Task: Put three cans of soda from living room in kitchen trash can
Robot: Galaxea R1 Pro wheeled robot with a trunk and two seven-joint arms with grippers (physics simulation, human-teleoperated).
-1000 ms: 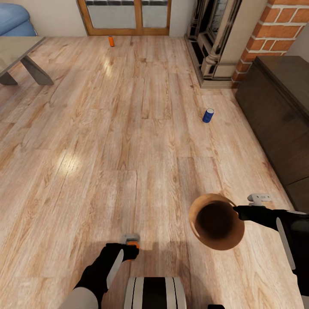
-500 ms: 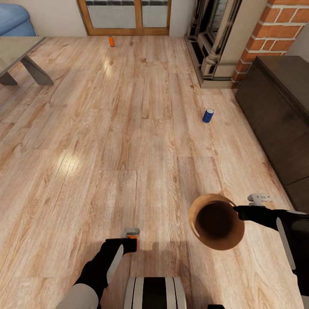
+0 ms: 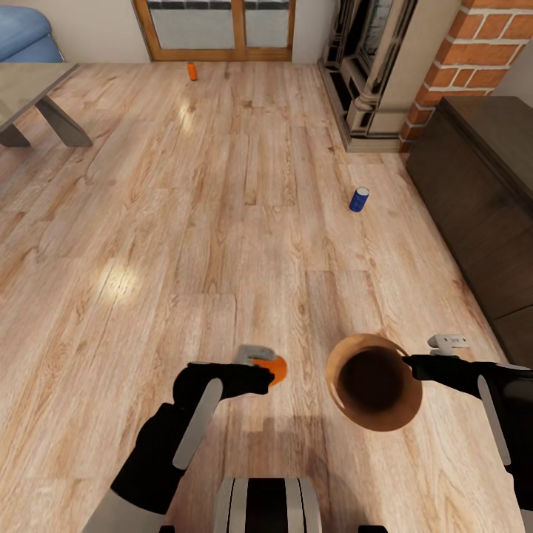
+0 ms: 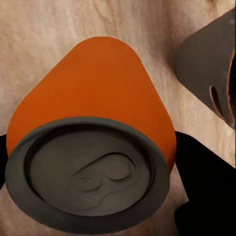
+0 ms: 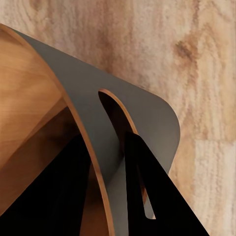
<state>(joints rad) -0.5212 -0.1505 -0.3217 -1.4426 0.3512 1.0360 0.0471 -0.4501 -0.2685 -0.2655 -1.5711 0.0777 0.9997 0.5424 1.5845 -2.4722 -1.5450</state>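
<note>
left gripper [image 3: 260, 368] closed on orange can [image 3: 275, 369], beside bin [image 3: 342, 364] | right gripper [image 3: 411, 366] clamped on bin rim, off floor [image 3: 222, 222] | blue can [image 3: 359, 199] near cabinet [image 3: 481, 192] | second orange can [image 3: 192, 71] by door [image 3: 215, 29]

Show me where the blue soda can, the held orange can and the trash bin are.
blue soda can [image 3: 359, 199], head view, middle of its side wall.
held orange can [image 4: 93, 93], left wrist view, orange side wall.
trash bin [image 3: 334, 370], head view, copper rim, left edge.
</note>
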